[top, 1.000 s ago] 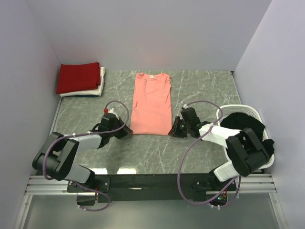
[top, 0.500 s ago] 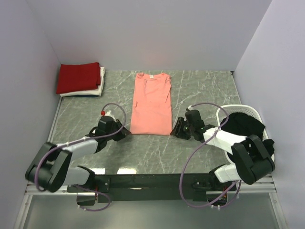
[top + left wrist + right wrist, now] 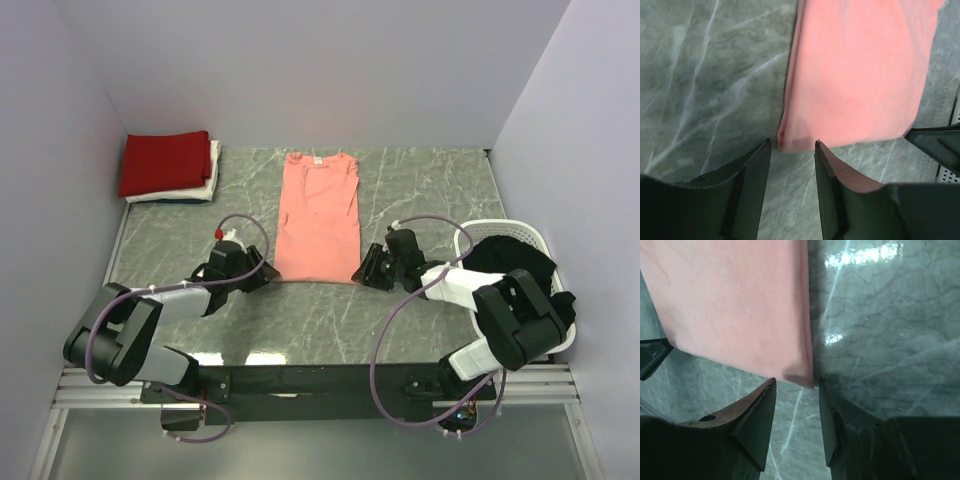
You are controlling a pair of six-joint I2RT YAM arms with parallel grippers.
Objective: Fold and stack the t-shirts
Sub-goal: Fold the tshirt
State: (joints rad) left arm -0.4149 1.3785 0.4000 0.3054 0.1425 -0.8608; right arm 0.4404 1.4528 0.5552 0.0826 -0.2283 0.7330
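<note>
A salmon-pink t-shirt [image 3: 318, 215] lies flat on the table, folded into a long narrow strip with its collar at the far end. My left gripper [image 3: 262, 276] is low at its near-left corner, open. In the left wrist view that corner of the pink shirt [image 3: 860, 75] lies just at the tips of the left gripper [image 3: 792, 145], ungripped. My right gripper [image 3: 366, 270] is at the near-right corner, also open. The right wrist view shows the pink shirt [image 3: 735, 305] ending between the tips of the right gripper [image 3: 797, 382]. A folded deep red shirt [image 3: 165, 162] rests on a white shirt [image 3: 203, 188] at the back left.
A white slatted basket [image 3: 500, 226] stands at the right edge with a crumpled black shirt [image 3: 510, 262] in it, close to my right arm. Walls close in the table at the back and both sides. Bare grey marble table [image 3: 300, 320] lies between the shirt and the arm bases.
The left jaws, shut a second ago, have opened and the right jaws have widened. Both grippers shifted slightly near the shirt's near corners. The pink shirt has not moved.
</note>
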